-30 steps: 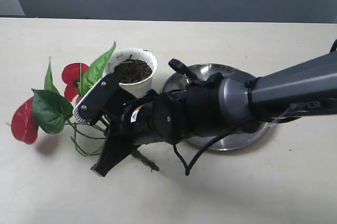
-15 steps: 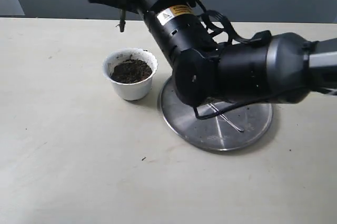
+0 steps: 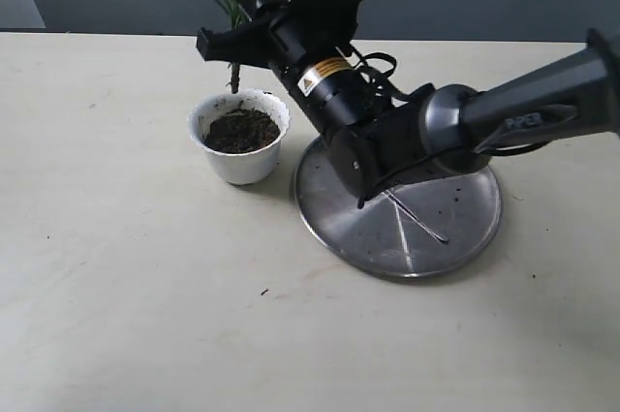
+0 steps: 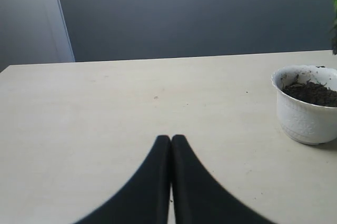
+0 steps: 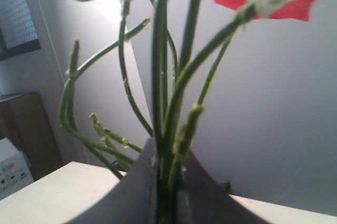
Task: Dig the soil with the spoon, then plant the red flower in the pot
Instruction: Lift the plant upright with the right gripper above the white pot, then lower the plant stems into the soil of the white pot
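I see my right gripper [image 3: 235,37] raised above the table [image 3: 116,267], and its two fingers are pressed together on the green stems of the red flower [image 5: 169,103]. In the right wrist view the stems rise straight out from between the dark fingers [image 5: 139,190], and one red bloom shows at the far end, partly cut by the frame. The base of the stems hangs out of the gripper on the other side, just over the far rim of the pot [image 3: 239,137], but I cannot tell if it touches the rim.

The pot stands upright directly under the right gripper, and the dark soil [image 3: 238,130] fills it nearly to the wavy edge. The spoon [image 3: 418,215] lies flat on the steel plate [image 3: 455,237], under the right forearm and to the right of the gripper.

My left gripper [image 4: 171,140] has its fingers closed against each other with nothing between them. It stays high over the bare table, and the pot is ahead of it and to one side, well apart.
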### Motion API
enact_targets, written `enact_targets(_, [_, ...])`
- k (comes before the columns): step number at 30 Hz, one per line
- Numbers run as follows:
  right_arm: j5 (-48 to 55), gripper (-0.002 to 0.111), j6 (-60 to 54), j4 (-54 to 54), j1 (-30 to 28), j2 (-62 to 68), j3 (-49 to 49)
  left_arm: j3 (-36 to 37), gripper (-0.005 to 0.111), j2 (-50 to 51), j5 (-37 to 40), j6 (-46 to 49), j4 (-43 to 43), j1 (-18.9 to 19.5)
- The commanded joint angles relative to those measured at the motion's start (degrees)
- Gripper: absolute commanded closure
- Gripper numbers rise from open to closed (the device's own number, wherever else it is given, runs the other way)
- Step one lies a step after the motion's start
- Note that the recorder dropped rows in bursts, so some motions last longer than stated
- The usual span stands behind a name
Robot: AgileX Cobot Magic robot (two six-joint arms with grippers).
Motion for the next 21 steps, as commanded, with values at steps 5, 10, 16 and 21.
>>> enact_targets(5, [1.5,0.109,-2.3,-0.7,0.1,5.4,-4.1,-0.1,0.106,-0.1,0.0,-0.1,0.0,-0.1])
enact_targets(10, [5.6,0.109,-5.1,-0.8,0.1,5.9,-4.1,-0.1,0.106,-0.1,0.0,-0.1,0.0,-0.1])
enact_targets(16, [5.6,0.109,-5.1,0.2,0.1,8.9,-4.1,-0.1,0.106,-0.1,0.0,-0.1,0.0,-0.1])
enact_targets(21, [7.6,0.109,-4.7,0.0,0.6,10.1,-4.1,-0.1,0.106,-0.1,0.0,-0.1,0.0,-0.1])
